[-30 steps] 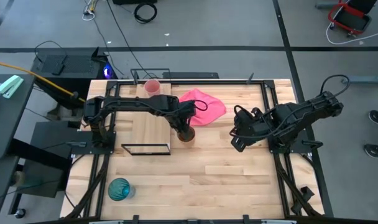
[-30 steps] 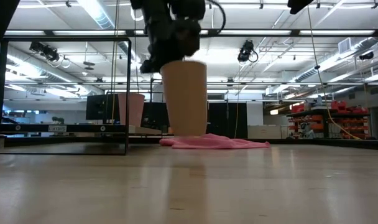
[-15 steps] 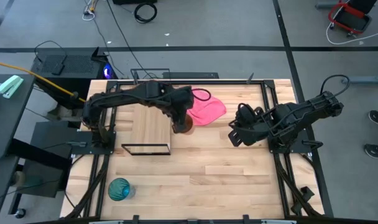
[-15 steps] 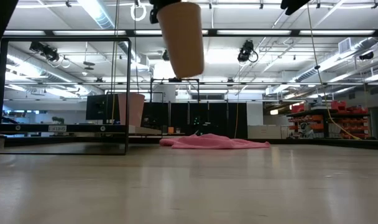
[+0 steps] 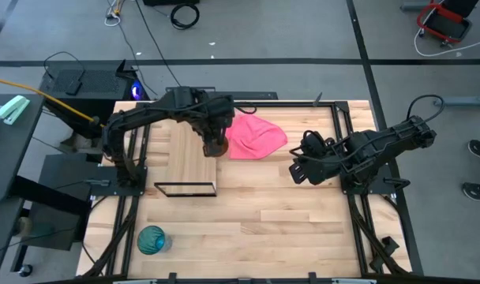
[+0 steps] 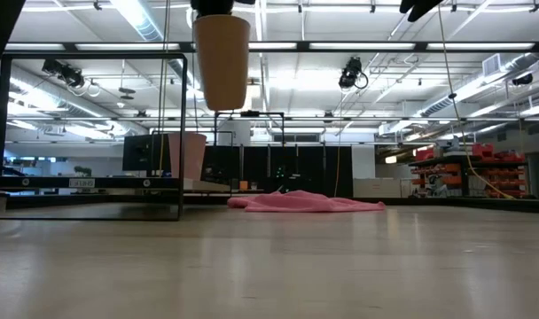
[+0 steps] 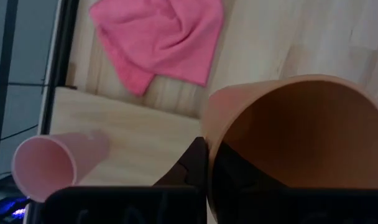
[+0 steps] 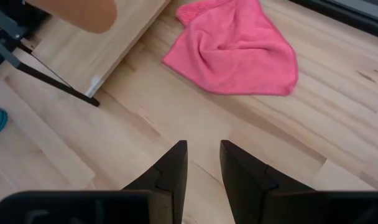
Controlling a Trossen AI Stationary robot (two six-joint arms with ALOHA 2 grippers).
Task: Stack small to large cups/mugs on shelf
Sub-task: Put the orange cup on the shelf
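My left gripper is shut on the orange-brown cup, held high over the right edge of the light-wood shelf. The small pale pink cup stands upright on the shelf's far end and shows in the left wrist view; my left arm hides it in the high view. The teal-blue cup stands on the table near its front left corner. My right gripper is slightly open and empty, high over the table's right half. My left gripper holds the orange-brown cup by its rim wall, one finger inside the cup and one outside. The fingers come from above, pointing down. The cup hangs upright below them, mouth up, lifted clear of table and shelf.
A pink cloth lies crumpled on the table just right of the shelf, at the far side. The shelf's thin black wire frame stands up around the board. Bare tabletop lies across the front middle and right.
My left gripper has lifted the orange-brown cup off the table, where it stood beside the cloth, and carried it up and toward the table's far left, over the shelf's right edge. The cup has stayed upright.
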